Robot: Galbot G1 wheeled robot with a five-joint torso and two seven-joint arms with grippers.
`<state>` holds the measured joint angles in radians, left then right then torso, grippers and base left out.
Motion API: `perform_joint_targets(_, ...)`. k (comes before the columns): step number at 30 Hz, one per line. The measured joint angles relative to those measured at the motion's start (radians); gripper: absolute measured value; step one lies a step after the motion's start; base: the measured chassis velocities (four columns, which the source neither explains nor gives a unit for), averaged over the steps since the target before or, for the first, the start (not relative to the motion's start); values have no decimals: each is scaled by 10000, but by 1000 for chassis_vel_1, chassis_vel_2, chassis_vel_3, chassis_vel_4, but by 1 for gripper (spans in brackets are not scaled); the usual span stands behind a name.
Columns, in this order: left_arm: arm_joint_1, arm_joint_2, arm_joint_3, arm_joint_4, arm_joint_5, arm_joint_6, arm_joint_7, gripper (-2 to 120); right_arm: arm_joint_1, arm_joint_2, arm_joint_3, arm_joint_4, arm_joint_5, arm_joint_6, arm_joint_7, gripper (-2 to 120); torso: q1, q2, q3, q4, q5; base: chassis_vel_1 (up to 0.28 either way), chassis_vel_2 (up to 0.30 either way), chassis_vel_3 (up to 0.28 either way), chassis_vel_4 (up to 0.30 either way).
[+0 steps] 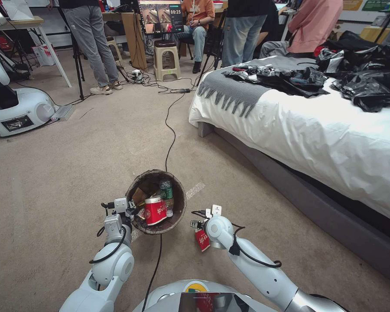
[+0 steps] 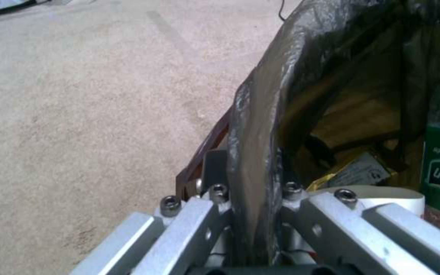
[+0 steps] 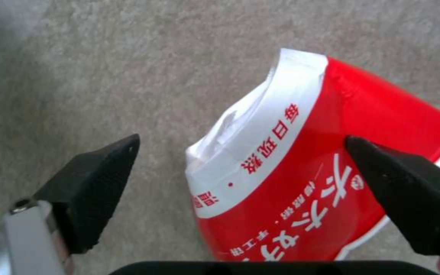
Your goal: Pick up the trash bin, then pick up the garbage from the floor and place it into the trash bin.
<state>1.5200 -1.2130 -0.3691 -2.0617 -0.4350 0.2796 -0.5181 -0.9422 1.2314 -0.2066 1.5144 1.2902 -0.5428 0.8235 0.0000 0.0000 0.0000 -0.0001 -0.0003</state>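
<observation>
Carpet [image 1: 73, 173] lies bare and wide on the far side of the trash bin [image 1: 177, 201] from the bed [image 1: 316, 134], whose white sheet edge and grey base run well apart from the bin. A black cable [image 1: 171, 130] trails across the floor from the bin's far rim toward the stool [image 1: 166, 58].

We see our left gripper [image 2: 253, 214] clamped on the bin's near rim, one finger inside and one outside, pinching the dark liner [image 2: 261, 114] folded over it. Inside the bin sit a red-and-white noodle cup [image 1: 155, 210], a clear bottle with a green label [image 1: 166, 193], a tan paper piece [image 1: 139, 195] and a yellow wrapper [image 2: 324, 179].

Just beside the bin, toward the bed, our right gripper [image 3: 240, 183] hangs over the carpet with its black fingers [image 3: 103, 183] spread wide. A second noodle cup [image 3: 332, 168] lies between them, crushed at its white rim; whether either finger touches it we cannot tell.
</observation>
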Motion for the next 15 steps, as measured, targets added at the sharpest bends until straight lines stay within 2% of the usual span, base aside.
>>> perform_joint_targets(2, 8, 2, -4, -1, 0, 0, 0, 0, 19, 35, 1, -61, 3, 0, -3, 95, 0, 0, 0, 0, 0, 0, 0, 0, 0)
perform_joint_targets(3, 22, 5, -15, -6, 0, 0, 0, 0, 52, 113, 5, -180, -4, 1, -5, 87, 0, 0, 0, -1, 0, 0, 0, 0, 0)
perform_joint_targets(4, 22, 5, -15, -6, 0, 0, 0, 0, 52, 113, 5, -180, -4, 1, -5, 87, 0, 0, 0, -1, 0, 0, 0, 0, 0)
perform_joint_targets(7, 34, -6, -28, -19, 0, -6, 0, 0, 146, 326, 17, -462, -60, 30, -5, 73, 0, 0, 0, -1, 0, 0, 0, 0, 0)
perform_joint_targets(8, 34, -6, -28, -19, 0, -6, 0, 0, 146, 326, 17, -462, -60, 30, -5, 73, 0, 0, 0, -1, 0, 0, 0, 0, 0)
perform_joint_targets(11, 18, -28, -27, -19, 6, -15, 2, 0, 172, 401, 22, -575, -144, 79, 80, 57, 0, 0, 0, 3, 3, 0, 0, 0, 0)
perform_joint_targets(15, -6, -42, -17, 1, 11, -24, 3, 0, 164, 390, 33, -590, -243, 86, 191, 48, 0, 0, 0, 2, 4, 0, 0, 0, 0)
